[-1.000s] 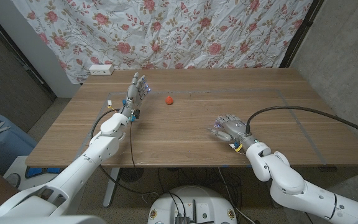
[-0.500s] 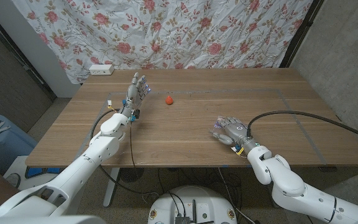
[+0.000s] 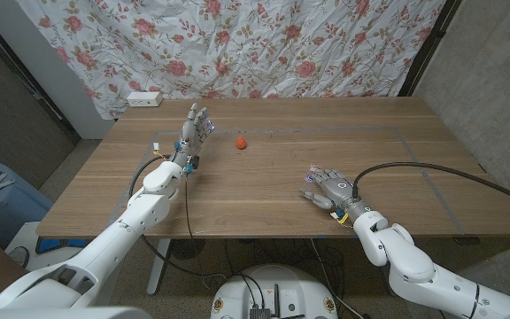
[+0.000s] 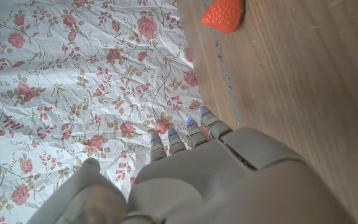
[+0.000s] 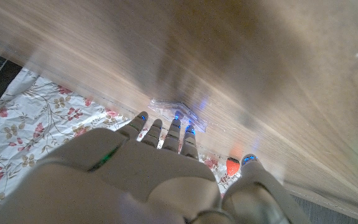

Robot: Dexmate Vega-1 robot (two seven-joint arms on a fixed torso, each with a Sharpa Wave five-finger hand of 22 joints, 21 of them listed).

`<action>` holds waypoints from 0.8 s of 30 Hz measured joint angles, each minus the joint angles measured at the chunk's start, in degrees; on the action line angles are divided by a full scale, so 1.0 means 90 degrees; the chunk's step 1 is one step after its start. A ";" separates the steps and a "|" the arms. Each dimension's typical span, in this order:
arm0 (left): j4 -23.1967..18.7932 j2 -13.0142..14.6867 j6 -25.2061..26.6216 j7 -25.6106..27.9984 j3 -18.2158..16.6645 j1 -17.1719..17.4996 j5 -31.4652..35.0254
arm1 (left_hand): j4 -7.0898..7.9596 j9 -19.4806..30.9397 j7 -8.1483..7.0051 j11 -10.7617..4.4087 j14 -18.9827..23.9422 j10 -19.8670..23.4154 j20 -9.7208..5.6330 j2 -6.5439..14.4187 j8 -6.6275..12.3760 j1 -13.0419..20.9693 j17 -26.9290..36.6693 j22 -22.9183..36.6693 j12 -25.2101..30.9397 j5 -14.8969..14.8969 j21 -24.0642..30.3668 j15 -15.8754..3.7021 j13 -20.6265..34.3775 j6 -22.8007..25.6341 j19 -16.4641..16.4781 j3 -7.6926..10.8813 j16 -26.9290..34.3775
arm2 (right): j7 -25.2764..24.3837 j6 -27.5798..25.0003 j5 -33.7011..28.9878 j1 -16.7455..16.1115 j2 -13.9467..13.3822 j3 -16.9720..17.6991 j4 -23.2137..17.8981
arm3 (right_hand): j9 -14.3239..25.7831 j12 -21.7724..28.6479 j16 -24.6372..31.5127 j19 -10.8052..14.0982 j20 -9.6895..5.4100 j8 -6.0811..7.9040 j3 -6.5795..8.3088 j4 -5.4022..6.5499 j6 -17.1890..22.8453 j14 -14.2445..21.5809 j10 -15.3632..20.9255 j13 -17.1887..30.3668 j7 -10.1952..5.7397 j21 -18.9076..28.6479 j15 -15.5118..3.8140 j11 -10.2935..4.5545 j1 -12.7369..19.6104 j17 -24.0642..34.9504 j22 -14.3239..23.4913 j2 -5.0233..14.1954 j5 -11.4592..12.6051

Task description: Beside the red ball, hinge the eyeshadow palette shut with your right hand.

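Note:
A small red strawberry-shaped thing [image 3: 241,141] lies on the wooden table [image 3: 264,190] at the far middle; the left wrist view has it too [image 4: 224,15]. A small clear palette [image 5: 178,113] lies low on the wood just past my right hand's fingertips; it is blurred, and I cannot tell whether its lid is up or down. My right hand [image 3: 328,189] is low over the table's near right part with its fingers spread and holds nothing. Far from it, my left hand [image 3: 195,125] is held level above the table to the left of the red thing, fingers straight and empty.
A white power strip [image 3: 144,98] lies at the far left corner, in front of a flowered cloth [image 3: 273,44]. A black cable [image 3: 432,166] arcs over the table's right side to my right arm. Thin tape lines [image 3: 326,131] cross the wood.
My right hand has come down a little toward the table and its fingers have stayed open. The left hand and the red thing have not moved.

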 measured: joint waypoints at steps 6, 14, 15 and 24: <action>0.0000 0.0000 0.0000 0.0000 0.0000 0.0000 0.0000 | 0.0000 0.0000 0.0000 0.0000 0.0000 0.0000 0.0000 0.0000 0.0000 0.0000 0.0000 0.0000 0.0000 0.0000 0.0000 0.0000 0.0000 0.0000 0.0000 0.0000 0.0000 | -0.0015 0.0035 -0.0017 -0.0015 0.0015 0.0008 0.0055 | -0.0001 0.0000 0.0000 -0.0022 -0.0021 0.0014 0.0000 0.0034 0.0090 0.0000 0.0057 0.0000 0.0018 0.0000 0.0000 -0.0032 0.0000 0.0000 0.0000 0.0000 0.0000; 0.0000 0.0000 -0.0002 0.0000 0.0000 0.0000 0.0000 | 0.0000 0.0000 0.0000 0.0000 0.0000 0.0000 0.0000 0.0000 0.0000 0.0000 0.0000 0.0000 0.0000 0.0000 0.0000 0.0000 0.0000 0.0000 0.0000 0.0000 0.0000 | -0.0003 0.0052 -0.0044 -0.0029 0.0016 0.0011 0.0099 | -0.0005 0.0024 0.0000 -0.0102 -0.0101 0.0071 0.0001 0.0069 0.0186 -0.0035 0.0081 0.0001 0.0020 0.0000 -0.0034 -0.0031 0.0000 -0.0019 -0.0017 0.0000 0.0000; 0.0000 0.0000 -0.0002 0.0000 0.0000 0.0001 0.0000 | 0.0000 0.0000 0.0000 0.0000 0.0000 0.0000 0.0000 0.0000 0.0000 0.0000 0.0000 0.0000 0.0000 0.0000 0.0000 0.0000 0.0000 0.0000 0.0000 0.0000 0.0000 | 0.0004 0.0052 -0.0051 -0.0031 0.0017 0.0008 0.0109 | -0.0007 0.0024 0.0000 -0.0102 -0.0101 0.0071 0.0001 0.0069 0.0202 -0.0035 0.0081 0.0001 0.0033 0.0000 -0.0034 -0.0031 0.0000 -0.0019 -0.0017 0.0000 0.0000; 0.0000 -0.0002 -0.0002 0.0000 0.0001 0.0001 0.0001 | 0.0000 0.0000 0.0000 0.0000 0.0000 0.0000 0.0000 0.0000 0.0000 0.0000 0.0000 0.0000 0.0000 0.0000 0.0000 0.0000 0.0000 0.0000 0.0000 0.0000 0.0000 | 0.0079 0.0052 -0.0153 -0.0042 0.0018 -0.0010 0.0131 | -0.0018 0.0049 0.0000 -0.0136 -0.0134 0.0094 -0.0027 0.0096 0.0345 -0.0035 0.0103 0.0003 0.0043 0.0000 -0.0034 -0.0010 0.0000 -0.0019 -0.0017 0.0000 0.0000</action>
